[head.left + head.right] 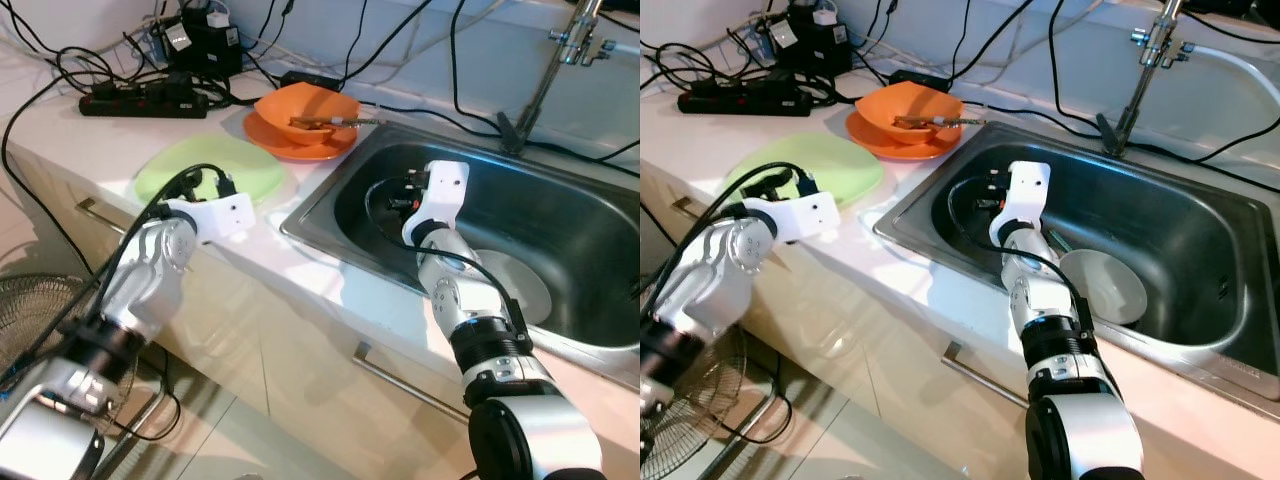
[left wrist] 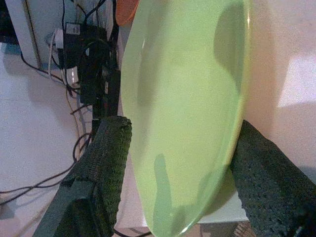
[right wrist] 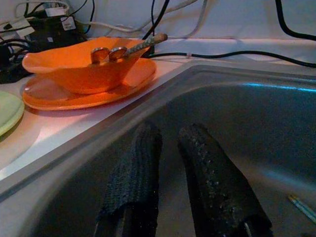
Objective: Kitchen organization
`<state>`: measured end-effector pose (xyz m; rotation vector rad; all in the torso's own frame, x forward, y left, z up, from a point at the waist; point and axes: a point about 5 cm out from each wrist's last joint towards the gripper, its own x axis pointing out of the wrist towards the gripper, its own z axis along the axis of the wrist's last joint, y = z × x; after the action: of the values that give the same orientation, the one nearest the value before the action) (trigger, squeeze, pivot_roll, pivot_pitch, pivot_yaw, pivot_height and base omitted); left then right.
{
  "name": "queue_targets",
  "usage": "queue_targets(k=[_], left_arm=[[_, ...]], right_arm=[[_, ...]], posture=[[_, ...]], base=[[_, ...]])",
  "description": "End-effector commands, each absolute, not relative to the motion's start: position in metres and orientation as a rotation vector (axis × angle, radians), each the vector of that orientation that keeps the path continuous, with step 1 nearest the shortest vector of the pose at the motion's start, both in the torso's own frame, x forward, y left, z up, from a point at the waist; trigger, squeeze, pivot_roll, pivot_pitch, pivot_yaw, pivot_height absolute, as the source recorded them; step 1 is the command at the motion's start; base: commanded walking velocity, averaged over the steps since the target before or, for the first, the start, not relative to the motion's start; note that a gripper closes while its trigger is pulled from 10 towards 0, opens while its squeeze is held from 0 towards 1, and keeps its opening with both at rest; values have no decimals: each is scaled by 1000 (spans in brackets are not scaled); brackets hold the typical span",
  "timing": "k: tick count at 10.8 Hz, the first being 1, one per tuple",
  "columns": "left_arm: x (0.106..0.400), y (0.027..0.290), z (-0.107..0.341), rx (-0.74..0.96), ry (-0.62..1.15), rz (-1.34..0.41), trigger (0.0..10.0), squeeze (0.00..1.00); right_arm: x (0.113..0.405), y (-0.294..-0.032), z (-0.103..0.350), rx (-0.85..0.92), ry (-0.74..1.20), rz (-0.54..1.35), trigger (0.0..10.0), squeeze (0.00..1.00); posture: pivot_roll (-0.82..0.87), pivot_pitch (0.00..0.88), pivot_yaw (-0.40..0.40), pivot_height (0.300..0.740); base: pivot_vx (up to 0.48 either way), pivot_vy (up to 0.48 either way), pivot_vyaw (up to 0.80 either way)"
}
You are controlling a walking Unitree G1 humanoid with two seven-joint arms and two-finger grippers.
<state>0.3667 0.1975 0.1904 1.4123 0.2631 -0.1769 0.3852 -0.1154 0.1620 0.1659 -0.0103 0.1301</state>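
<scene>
Judging by the layout, the tidying is barely begun; the green plate (image 1: pixel 208 170) lies on the surface (image 1: pixel 330 285) just beside the sink (image 1: pixel 330 160), the orange bowl (image 1: pixel 306 112) with spoons sits on its orange plate (image 1: pixel 285 143) at the sink's far corner, a white dish (image 1: pixel 520 285) rests inside the sink. The left pincer (image 2: pixel 180 163) spreads wide, straddling the green plate's rim, gripping nothing yet; the right pincer (image 3: pixel 170 173), nearly closed and empty, hangs inside the sink. The green plate looks pale, glossy, shallow.

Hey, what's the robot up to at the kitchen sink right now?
It is tidying dishes. The left gripper is open with its fingers on either side of the green plate on the counter. The right gripper hangs inside the sink, holding nothing. An orange bowl sits on an orange plate nearby.
</scene>
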Motion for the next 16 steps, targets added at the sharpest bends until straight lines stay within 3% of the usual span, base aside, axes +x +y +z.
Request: queue_targets(k=[1,16], left_arm=[[367,200,179,1433,314,-210,0,0],[365,190,157,1406,317,-269,0,0]], right_arm=[[384,-117,163,176,-10,124,10000,0],[384,-120,161,176,8,112,10000,0]], posture=[[240,23,-27,740],[240,28,-39,740]], base=[[0,0,0],[0,0,0]])
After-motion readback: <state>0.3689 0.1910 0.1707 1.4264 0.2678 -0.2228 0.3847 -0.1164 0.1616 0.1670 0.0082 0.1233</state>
